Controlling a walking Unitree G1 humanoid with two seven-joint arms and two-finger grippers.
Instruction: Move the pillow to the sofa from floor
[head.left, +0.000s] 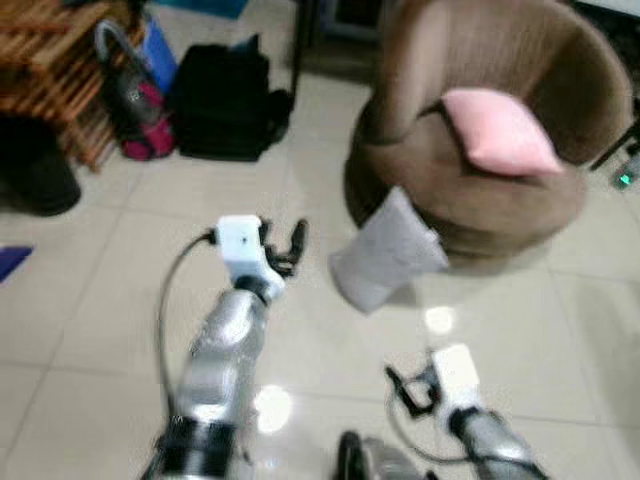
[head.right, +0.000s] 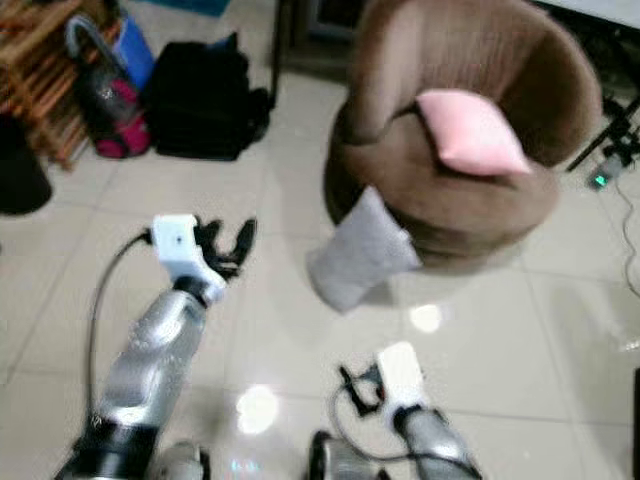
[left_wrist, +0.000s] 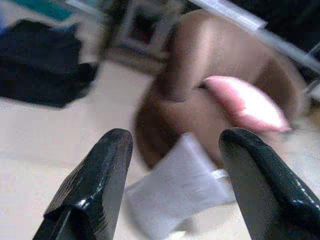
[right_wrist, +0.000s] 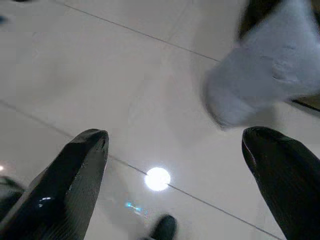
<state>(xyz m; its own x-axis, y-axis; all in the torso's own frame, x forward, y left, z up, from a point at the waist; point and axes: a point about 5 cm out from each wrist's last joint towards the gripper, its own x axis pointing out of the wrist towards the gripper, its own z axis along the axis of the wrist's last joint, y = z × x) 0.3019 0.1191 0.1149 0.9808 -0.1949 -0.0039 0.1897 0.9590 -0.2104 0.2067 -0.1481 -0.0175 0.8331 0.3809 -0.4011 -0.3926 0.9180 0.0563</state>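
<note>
Grey pillow (head.left: 385, 252) sits on the tiled floor (head.left: 100, 300), leaning against the base of the round brown sofa chair (head.left: 520, 60), corner tilted up; it is touching the chair front, not lying flat. Pink cushion (head.left: 500, 130) is already on the seat. Left gripper (head.left: 285, 248) is raised out in front, fingers spread wide, holding nothing, near the pillow but clearly apart from it, on its left side. In its wrist view the pillow lies straight ahead between the two fingers (left_wrist: 97, 185). Right gripper (head.left: 408, 388) is lower and closer to the body, also wide open and empty; its wrist view looks down at the tiles with the pillow edge just ahead. Views are blurred, so the robot is probably mid-walk, approach phase, nothing grasped yet. Risks: the pillow is soft and propped, so a one-sided push from the left gripper could knock it flat or slide it along the chair base instead of pinching it; closing on a thin corner may slip out on the lift; a pillow dragged up the chair front could catch on the rim; dropping it on the seat may shove the pink cushion off. Black bag (head.left: 225, 100) and vacuum (head.left: 130, 95) sit well off to the left, no issue
</note>
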